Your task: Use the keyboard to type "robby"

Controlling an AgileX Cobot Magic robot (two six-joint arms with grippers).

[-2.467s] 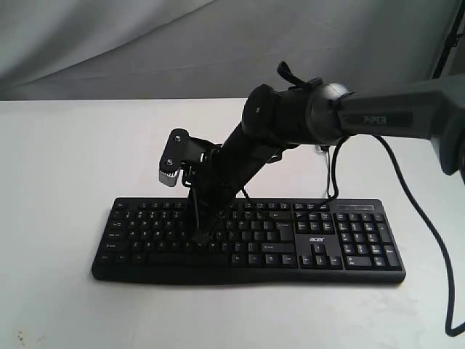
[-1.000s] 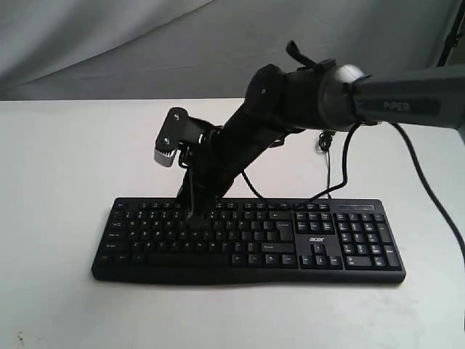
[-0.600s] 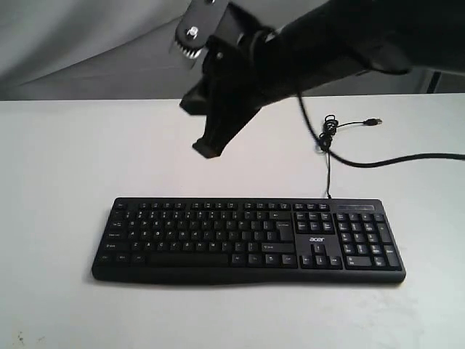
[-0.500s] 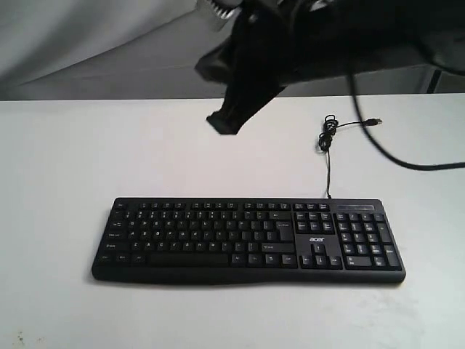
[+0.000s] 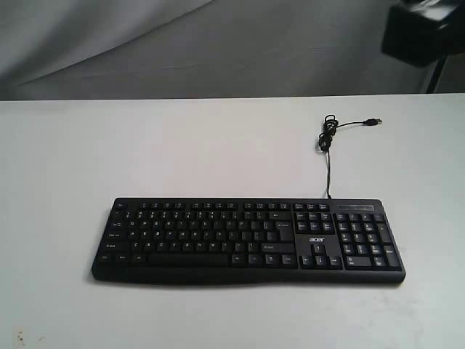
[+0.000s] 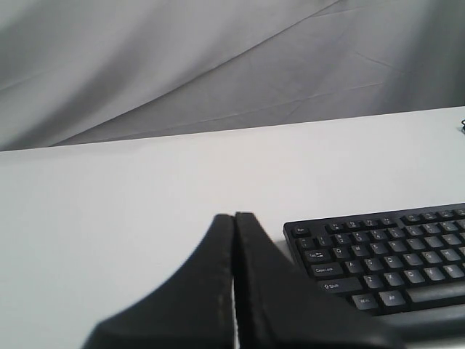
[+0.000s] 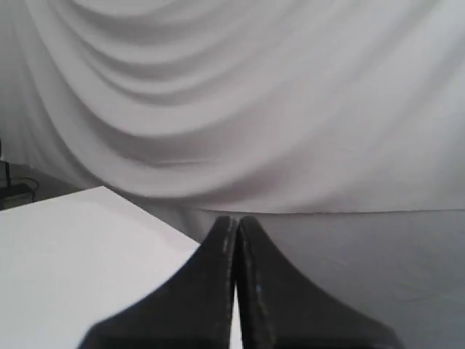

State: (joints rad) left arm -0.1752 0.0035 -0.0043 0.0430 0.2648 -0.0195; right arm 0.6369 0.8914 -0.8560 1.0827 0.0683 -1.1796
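Observation:
The black keyboard (image 5: pixel 247 238) lies flat on the white table (image 5: pixel 109 153), its number pad to the right and its thin USB cable (image 5: pixel 328 145) trailing back to a loose plug. No arm touches it. In the left wrist view my left gripper (image 6: pixel 234 218) is shut and empty, off the keyboard's (image 6: pixel 385 262) left end. My right gripper (image 7: pixel 236 220) is shut and empty too, held high beyond a table corner and facing the grey curtain. Only a dark part of the right arm (image 5: pixel 425 33) shows at the exterior view's top right.
A grey draped curtain (image 5: pixel 218 43) hangs behind the table. The cable's coiled part (image 5: pixel 328 134) and USB plug (image 5: pixel 373 121) lie on the tabletop behind the number pad.
The right arm had its gripper on the letter keys, then rose and swung away up to the right, out of the exterior view. The keyboard has not moved.

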